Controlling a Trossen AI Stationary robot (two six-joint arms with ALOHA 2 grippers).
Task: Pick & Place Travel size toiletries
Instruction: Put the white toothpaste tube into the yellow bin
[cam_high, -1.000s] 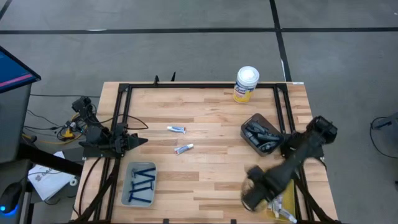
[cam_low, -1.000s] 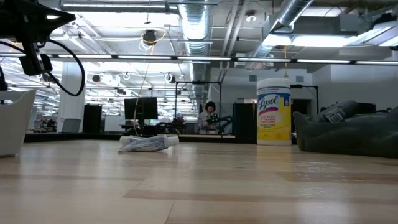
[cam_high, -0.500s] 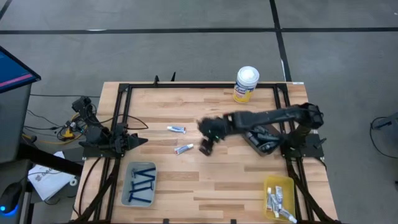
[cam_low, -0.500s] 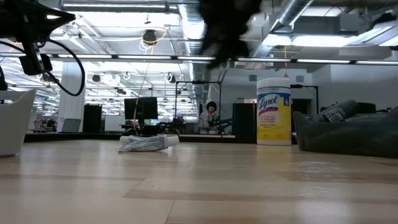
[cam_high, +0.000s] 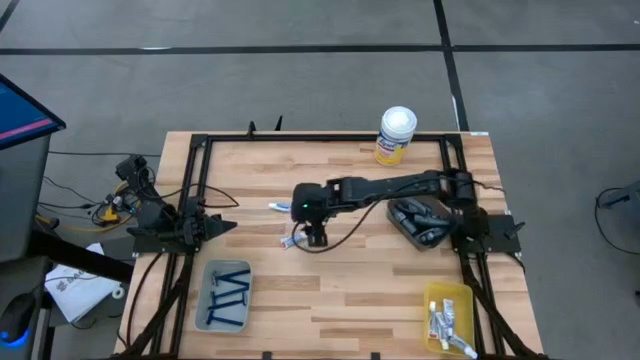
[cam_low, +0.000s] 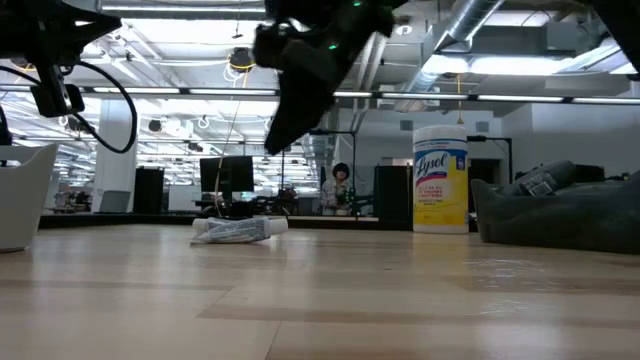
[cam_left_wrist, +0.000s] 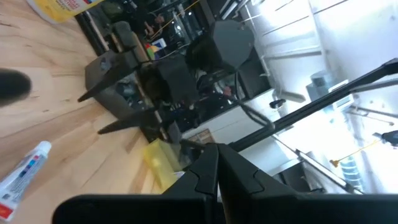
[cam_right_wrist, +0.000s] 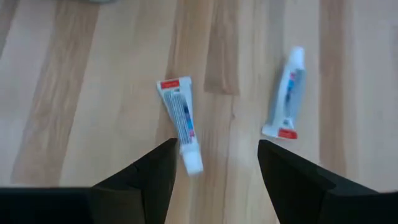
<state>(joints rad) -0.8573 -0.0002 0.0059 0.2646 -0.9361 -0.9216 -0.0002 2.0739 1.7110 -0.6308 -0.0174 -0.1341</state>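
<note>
Two small white tubes lay loose on the bare wood near the middle of the tabletop (cam_high: 340, 285): the nearer tube (cam_high: 295, 239) (cam_right_wrist: 181, 129) directly beneath the right claw (cam_high: 316, 238) (cam_right_wrist: 214, 155), the farther tube (cam_high: 284, 208) (cam_right_wrist: 284, 93) a little beyond it toward the canister side, the two apart and not touching. In the low view they showed as a flat pale pair (cam_low: 238, 229) lying on the wood. The right arm reached across from the right edge, and its claw hung above the nearer tube with fingers spread, the tube's capped end showing in the gap between them; no contact was seen. More white tubes sat in the yellow tray (cam_high: 451, 318) at the front right corner, dark blue razors in the grey tray (cam_high: 226, 294) at the front left, and dark grey oval containers in the dark tray (cam_high: 418, 218) at the right. The yellow canister (cam_high: 395, 136) (cam_low: 440, 178) stood upright at the back edge. The left claw (cam_high: 225, 227) (cam_left_wrist: 217, 173) waited at the left edge, fingers pressed together, holding nothing.
</note>
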